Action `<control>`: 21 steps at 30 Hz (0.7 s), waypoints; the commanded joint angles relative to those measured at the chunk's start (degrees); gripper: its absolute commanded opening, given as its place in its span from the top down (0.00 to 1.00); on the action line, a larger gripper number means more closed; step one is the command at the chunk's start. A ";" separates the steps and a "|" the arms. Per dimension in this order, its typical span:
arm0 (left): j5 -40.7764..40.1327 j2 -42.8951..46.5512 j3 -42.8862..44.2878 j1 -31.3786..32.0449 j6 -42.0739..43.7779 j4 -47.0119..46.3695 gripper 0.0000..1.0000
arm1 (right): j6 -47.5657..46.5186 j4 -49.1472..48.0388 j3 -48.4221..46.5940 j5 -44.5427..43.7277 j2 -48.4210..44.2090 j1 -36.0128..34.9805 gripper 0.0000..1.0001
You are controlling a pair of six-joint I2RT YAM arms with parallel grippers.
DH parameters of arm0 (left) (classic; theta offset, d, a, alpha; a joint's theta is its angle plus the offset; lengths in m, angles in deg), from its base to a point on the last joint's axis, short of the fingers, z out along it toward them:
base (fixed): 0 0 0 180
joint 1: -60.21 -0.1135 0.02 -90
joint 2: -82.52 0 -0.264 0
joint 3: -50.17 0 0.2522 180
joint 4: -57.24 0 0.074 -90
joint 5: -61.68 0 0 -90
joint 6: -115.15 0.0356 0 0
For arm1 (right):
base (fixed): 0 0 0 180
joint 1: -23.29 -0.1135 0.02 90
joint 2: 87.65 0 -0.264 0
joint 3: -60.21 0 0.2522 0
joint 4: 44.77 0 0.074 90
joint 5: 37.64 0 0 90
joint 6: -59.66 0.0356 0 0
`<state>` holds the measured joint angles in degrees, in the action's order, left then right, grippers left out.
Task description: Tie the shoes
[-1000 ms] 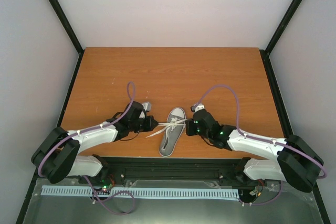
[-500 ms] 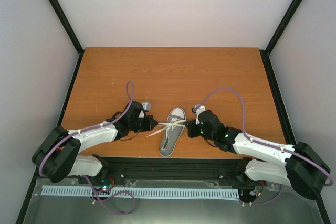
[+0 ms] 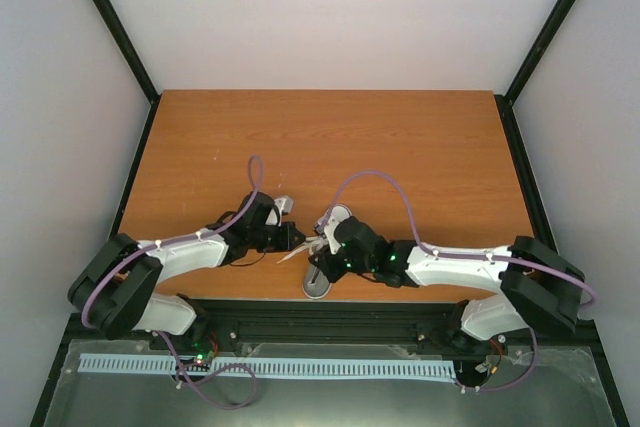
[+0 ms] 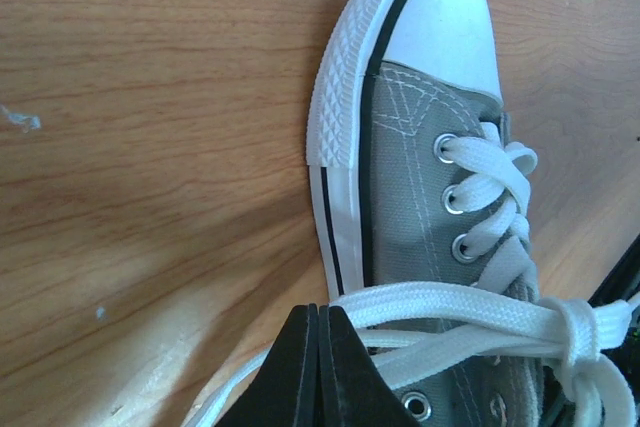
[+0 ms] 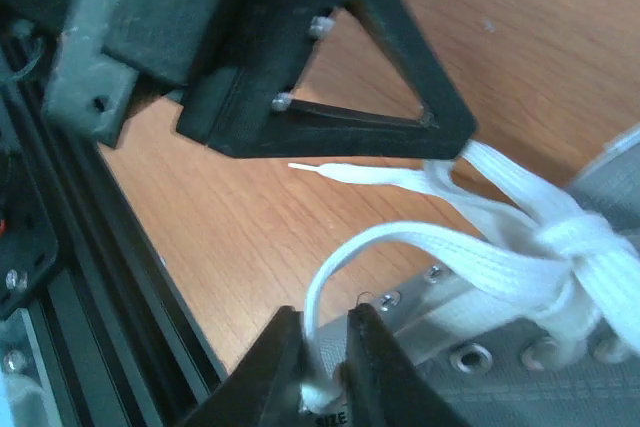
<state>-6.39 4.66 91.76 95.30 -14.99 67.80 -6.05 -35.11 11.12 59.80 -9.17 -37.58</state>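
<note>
One word legible: "SIZE", dark capitals on a pale label (image 5: 336, 417) at the bottom edge of the right wrist view, beside the grey canvas of the sneaker (image 5: 560, 377). The right gripper (image 5: 325, 347) and the white lace (image 5: 480, 247) loose between its fingers cover the label's top. Any further print runs out of view. Nothing else readable in the other views.

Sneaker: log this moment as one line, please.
sneaker on table | knot visible | left gripper shut on lace strand | right gripper opening around lace loop
</note>
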 commanded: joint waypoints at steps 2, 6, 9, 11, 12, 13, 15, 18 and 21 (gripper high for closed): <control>2.26 -1.06 2.49 -0.55 2.55 -2.31 0.99 | -0.38 2.61 -0.02 -3.61 -3.59 -0.49 0.68; 2.85 -1.70 2.81 -0.55 3.08 -2.34 0.99 | -1.69 8.34 -0.04 -5.91 -10.61 -0.49 0.36; 3.11 -2.10 3.09 -0.55 3.40 -2.37 0.99 | -1.82 13.02 0.39 -8.94 -15.93 0.46 0.18; 3.14 -2.43 3.19 -0.55 3.40 -2.42 0.99 | -1.48 14.13 1.23 -9.54 -19.67 2.37 0.12; 3.17 -2.52 3.19 -0.55 3.40 -2.48 0.99 | -1.33 13.89 1.93 -9.32 -21.27 3.79 0.10; 3.23 -2.62 3.19 -0.55 3.34 -2.55 0.99 | -1.12 13.32 2.88 -8.41 -22.84 5.50 0.08; 3.22 -2.81 3.27 -0.55 3.29 -2.71 0.99 | -0.49 11.86 4.65 -5.22 -24.91 9.97 0.08; 3.21 -2.81 3.21 -0.55 3.18 -2.71 0.99 | -0.13 9.05 6.85 0.27 -24.73 15.97 0.15; 3.17 -2.58 3.19 -0.55 3.07 -2.60 0.99 | -0.12 4.36 8.48 7.92 -20.52 20.05 0.25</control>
<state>-3.70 2.06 92.81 95.30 -13.00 66.75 -6.57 -25.64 17.30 57.75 -33.28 -21.47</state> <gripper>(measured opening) 0.024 0.796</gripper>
